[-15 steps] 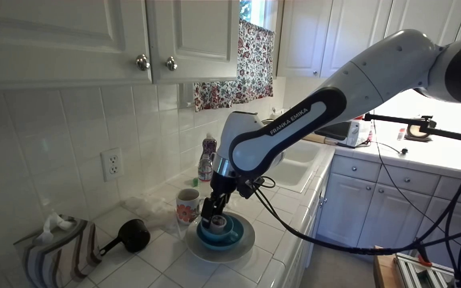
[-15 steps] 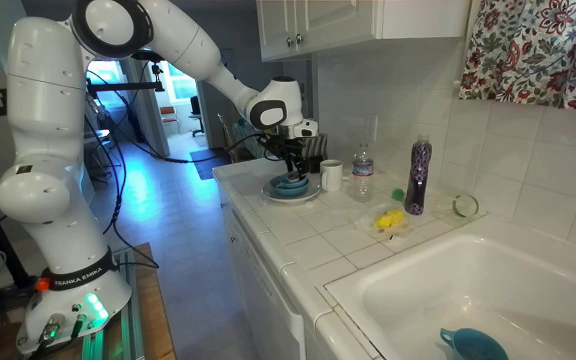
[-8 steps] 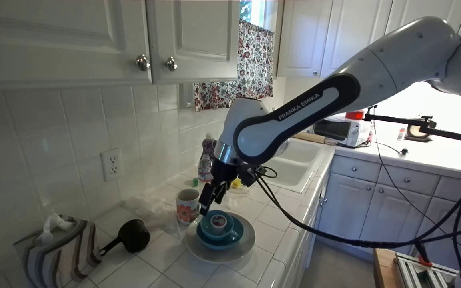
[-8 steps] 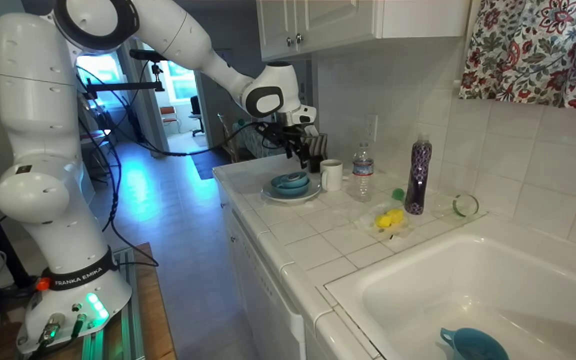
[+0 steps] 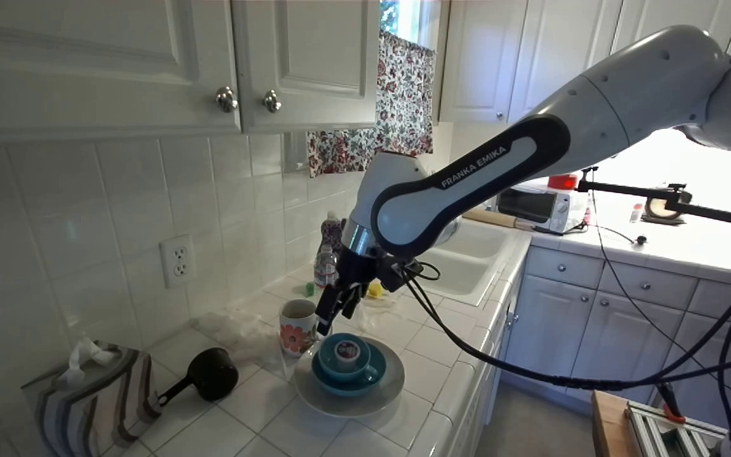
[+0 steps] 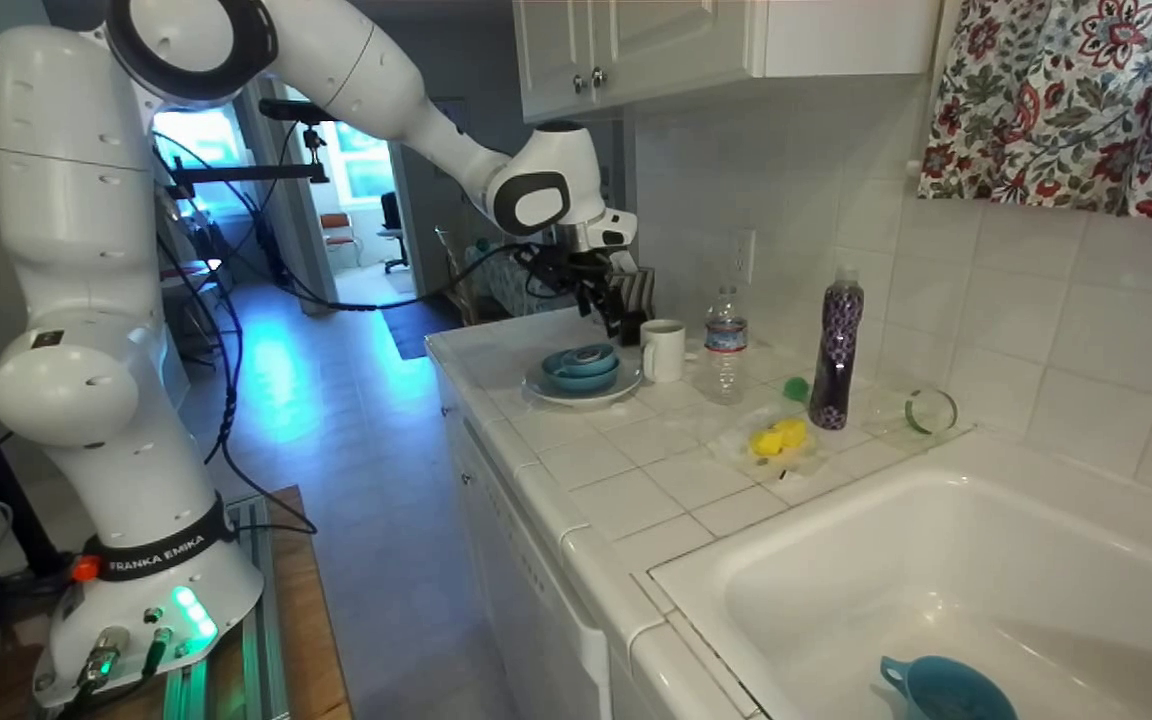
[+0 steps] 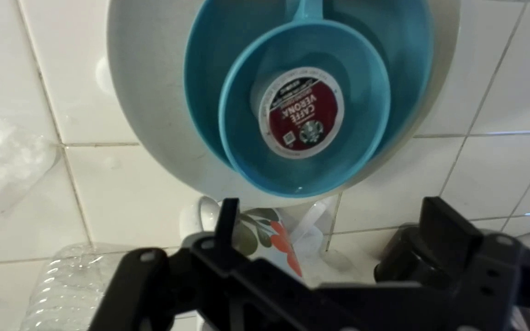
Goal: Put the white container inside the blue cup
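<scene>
The hand (image 7: 331, 209) is spread wide, and nothing is held in it. A second ago it was down at the white container (image 7: 301, 112); now the white container has been let go, and the hand has been lifted up from it. The white container has been left inside the blue cup (image 7: 361, 142), lid up, with cup wall all around it. The blue cup is nested in a bigger blue bowl (image 7: 205, 82), and the bowl is held up by the grey plate (image 7: 150, 78) on the counter (image 7: 104, 184); neither seems to have been shifted. So the job looks to be done. Likely all that is needed is for the hand to be drawn away, with care taken so that the flowery mug (image 5: 297, 330), seen close by it in both exterior views, is not bumped.
</scene>
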